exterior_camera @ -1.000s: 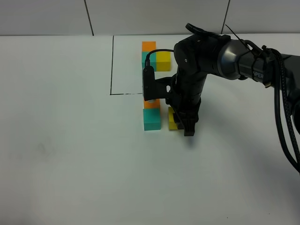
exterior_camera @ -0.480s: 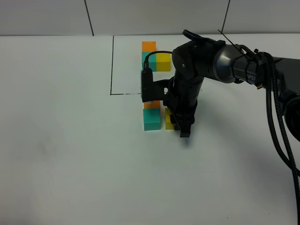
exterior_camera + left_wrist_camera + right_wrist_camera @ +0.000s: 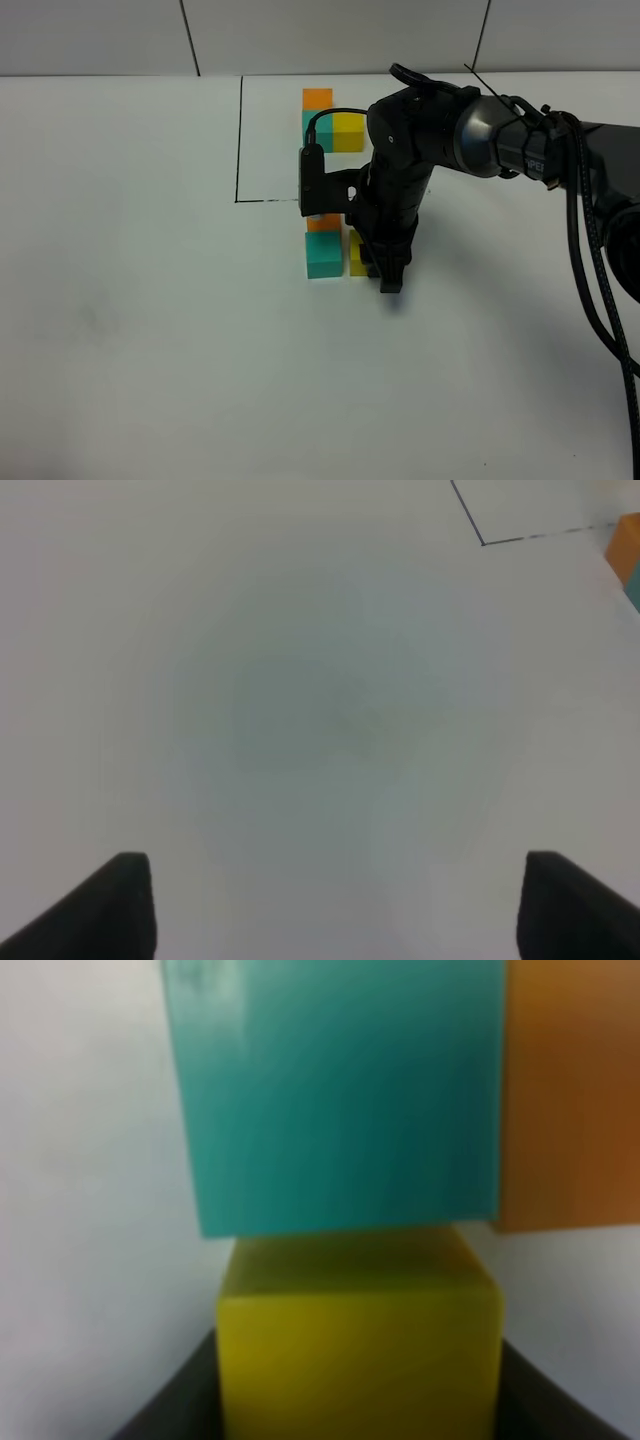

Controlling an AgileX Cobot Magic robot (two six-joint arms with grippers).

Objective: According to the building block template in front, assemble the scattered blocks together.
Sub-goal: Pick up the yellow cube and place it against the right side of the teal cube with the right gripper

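Exterior high view gives me the loose yellow block (image 3: 356, 253) just right of the teal block (image 3: 323, 255), a narrow strip of table still between the two, while the orange block (image 3: 322, 223) sits against the teal one's far side. My right gripper (image 3: 388, 278) stands over the yellow block and covers most of it. From the right wrist camera I see the yellow block (image 3: 358, 1345) between the dark finger edges at either side, its far face just short of the teal block (image 3: 335, 1095), and the orange block (image 3: 570, 1095) flush beside the teal. The fingers look pressed in on the yellow block, so I read it as pinched.

Farther back on the white table (image 3: 150, 350), the building block template (image 3: 331, 121) lies inside the thin black drawn frame (image 3: 240, 140), orange at the back, teal in front of it, yellow on teal's right.

My left gripper (image 3: 335, 900) shows only in its own wrist camera, where two dark fingertips (image 3: 115, 905) stand well apart over bare table with nothing between them. A corner of the black frame (image 3: 483, 542) and a sliver of orange (image 3: 625, 545) sit at that picture's edge.
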